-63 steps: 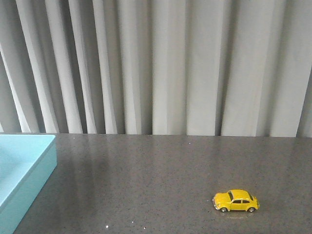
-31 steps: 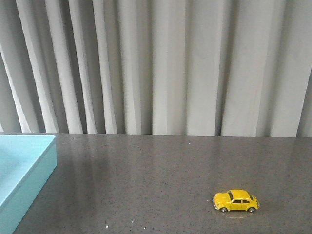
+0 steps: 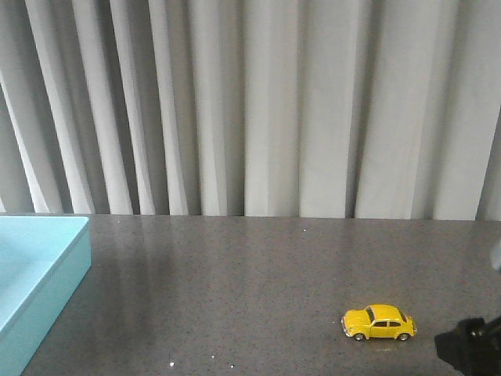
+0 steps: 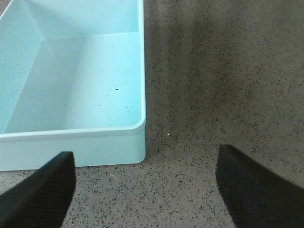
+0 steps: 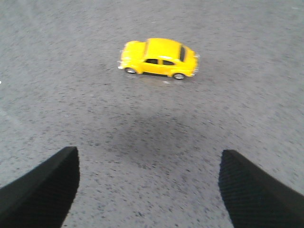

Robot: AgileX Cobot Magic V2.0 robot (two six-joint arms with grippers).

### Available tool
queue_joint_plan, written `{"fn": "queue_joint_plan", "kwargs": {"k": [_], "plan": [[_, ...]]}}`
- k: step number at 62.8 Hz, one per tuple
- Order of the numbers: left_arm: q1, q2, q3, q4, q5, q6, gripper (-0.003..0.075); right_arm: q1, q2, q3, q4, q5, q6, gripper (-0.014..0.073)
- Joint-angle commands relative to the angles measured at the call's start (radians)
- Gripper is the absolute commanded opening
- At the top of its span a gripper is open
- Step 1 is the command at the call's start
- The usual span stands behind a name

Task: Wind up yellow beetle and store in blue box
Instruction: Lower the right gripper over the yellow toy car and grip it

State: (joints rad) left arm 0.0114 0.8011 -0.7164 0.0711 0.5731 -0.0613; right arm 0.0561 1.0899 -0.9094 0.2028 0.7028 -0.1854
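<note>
The yellow beetle (image 3: 379, 323) stands on its wheels on the dark speckled table, front right. It also shows in the right wrist view (image 5: 158, 58). My right gripper (image 5: 149, 190) is open and empty, held above the table a short way from the car; part of that arm (image 3: 472, 349) shows at the front view's lower right corner. The blue box (image 3: 35, 274) sits at the left edge, open-topped and empty. In the left wrist view the box (image 4: 76, 147) lies just ahead of my open, empty left gripper (image 4: 145, 190), its near corner between the fingers.
Grey pleated curtains (image 3: 250, 110) hang behind the table's far edge. The dark speckled tabletop (image 3: 235, 298) stretches between the box and the car.
The right arm has come into the front view at the lower right corner, close to the car. The car and the box have not moved.
</note>
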Motion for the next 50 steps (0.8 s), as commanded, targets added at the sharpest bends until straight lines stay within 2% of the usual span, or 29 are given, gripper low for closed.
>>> {"fn": "queue_joint_plan", "kwargs": {"k": [1, 12, 33, 50], "plan": [[-0.004, -0.001, -0.033, -0.007, -0.067, -0.003, 0.0594, 0.040, 0.079, -0.117, -0.030, 0.014, 0.052, 0.0549], [-0.004, -0.001, -0.033, -0.007, -0.067, -0.003, 0.0594, 0.039, 0.279, -0.329, -0.072, 0.172, 0.147, 0.0549], [-0.004, -0.001, -0.033, -0.007, -0.064, -0.003, 0.0594, 0.039, 0.603, -0.659, -0.125, 0.328, 0.216, 0.0549], [-0.004, -0.001, -0.033, -0.007, -0.063, -0.003, 0.0594, 0.039, 0.797, -0.899, -0.144, 0.464, 0.206, 0.0552]]}}
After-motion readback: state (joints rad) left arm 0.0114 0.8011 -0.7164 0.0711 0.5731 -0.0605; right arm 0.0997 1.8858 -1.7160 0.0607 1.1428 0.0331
